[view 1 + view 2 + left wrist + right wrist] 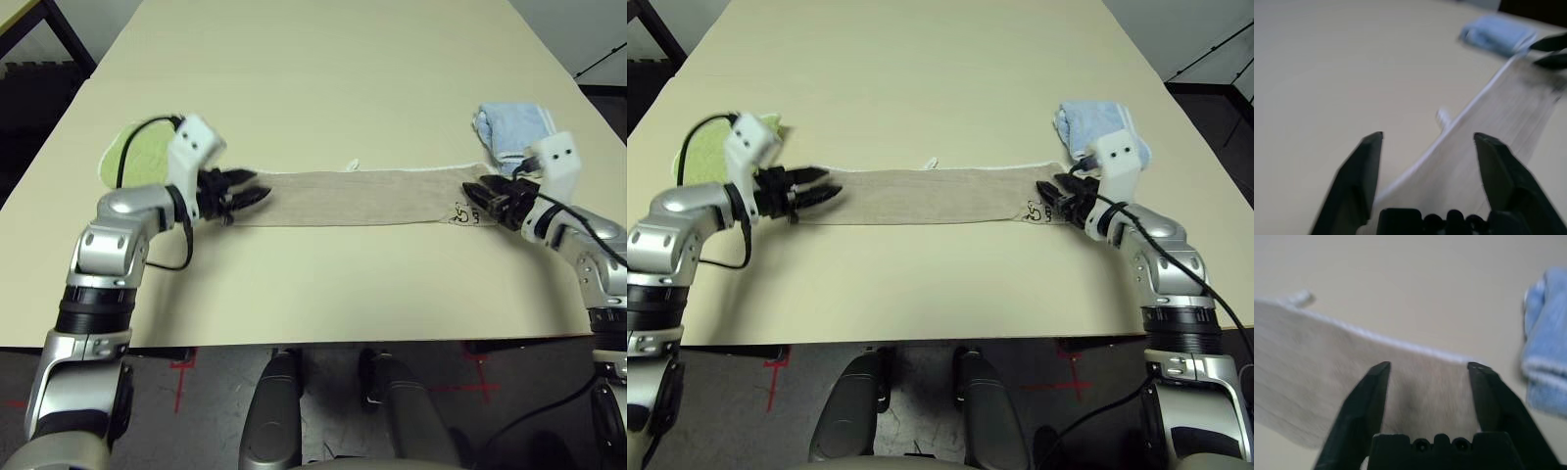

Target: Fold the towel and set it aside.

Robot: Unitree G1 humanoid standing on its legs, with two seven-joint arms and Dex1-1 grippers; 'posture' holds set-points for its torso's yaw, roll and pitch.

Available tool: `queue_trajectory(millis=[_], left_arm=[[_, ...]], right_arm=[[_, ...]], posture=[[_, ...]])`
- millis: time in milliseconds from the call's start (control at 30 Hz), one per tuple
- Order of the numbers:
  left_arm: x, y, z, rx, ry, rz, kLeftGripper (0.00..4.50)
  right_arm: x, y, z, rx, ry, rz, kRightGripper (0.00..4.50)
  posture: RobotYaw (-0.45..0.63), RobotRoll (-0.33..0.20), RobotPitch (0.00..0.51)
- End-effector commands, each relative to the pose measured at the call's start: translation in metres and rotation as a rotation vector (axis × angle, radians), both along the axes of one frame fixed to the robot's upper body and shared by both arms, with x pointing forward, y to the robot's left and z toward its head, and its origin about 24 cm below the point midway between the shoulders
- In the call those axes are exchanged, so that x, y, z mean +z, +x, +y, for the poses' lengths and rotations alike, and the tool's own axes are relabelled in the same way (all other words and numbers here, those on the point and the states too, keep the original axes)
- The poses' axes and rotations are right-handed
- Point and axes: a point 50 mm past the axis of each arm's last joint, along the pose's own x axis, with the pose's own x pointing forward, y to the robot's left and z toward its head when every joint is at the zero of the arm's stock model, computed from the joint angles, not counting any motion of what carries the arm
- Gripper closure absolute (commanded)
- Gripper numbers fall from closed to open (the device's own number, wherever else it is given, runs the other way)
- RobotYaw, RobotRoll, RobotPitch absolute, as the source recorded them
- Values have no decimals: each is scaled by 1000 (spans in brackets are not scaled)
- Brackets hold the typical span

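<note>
Towel: the tan towel (358,197) lies flat on the table (323,78) as a long narrow strip, stretched side to side, nearer the front edge than the far one; white trim runs along its far side, with a little white loop (353,164) sticking out near the middle.
Logo: small dark mark (463,212) at the strip's right end, just at the right claw.
Left claw: the left gripper (246,193) sits at the strip's left end, pointing along it, fingers (1359,178) spread wide, nothing pinched between them.
Right claw: the right gripper (1050,195) is at the right end, fingers (1369,396) also spread, the cloth lying in front of them and not gripped.
Blue towel: folded light blue towel (514,127) toward the table's right edge, just beyond the strip's right end.
Green towel: light green towel (139,152) toward the left edge, behind the left wrist.
</note>
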Motion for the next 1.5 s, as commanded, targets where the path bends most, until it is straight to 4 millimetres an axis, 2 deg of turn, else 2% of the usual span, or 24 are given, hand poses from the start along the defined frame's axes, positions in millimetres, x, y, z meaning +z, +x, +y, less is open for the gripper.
queue_trajectory(millis=[33,200,333,500,633,733,867,1000,1133,1267,1500], left_arm=[[0,-5,-6,-92,-28,11,5],[-1,-11,-10,-242,-10,11,5],[-8,-17,-5,-341,0,33,5],[-24,-23,1,-379,60,32,5],[-46,-28,12,-381,87,70,5],[-54,-29,18,-379,89,72,5],[-57,-28,19,-381,104,59,5],[-57,-27,19,-378,100,54,5],[-57,-25,19,-377,103,51,5],[-56,-24,19,-381,110,49,5],[-55,-24,20,-385,126,55,5]], right_arm=[[16,-6,2,17,45,-43,18],[21,-21,10,52,71,-46,18],[13,-35,11,47,98,-16,18],[2,-50,12,40,135,26,18],[-9,-63,12,32,163,65,18],[-12,-71,12,12,187,69,18],[-13,-80,7,-54,291,65,18],[-25,-92,-11,-223,477,122,18],[-38,-101,-16,-321,618,184,18],[-62,-108,-9,-410,794,308,18],[-72,-99,4,-469,924,400,18]], posture=[[125,0,198],[117,0,197],[93,0,199],[85,0,202],[87,0,205],[87,0,206],[87,0,206],[76,0,197],[71,0,193],[68,0,193],[69,0,195]])
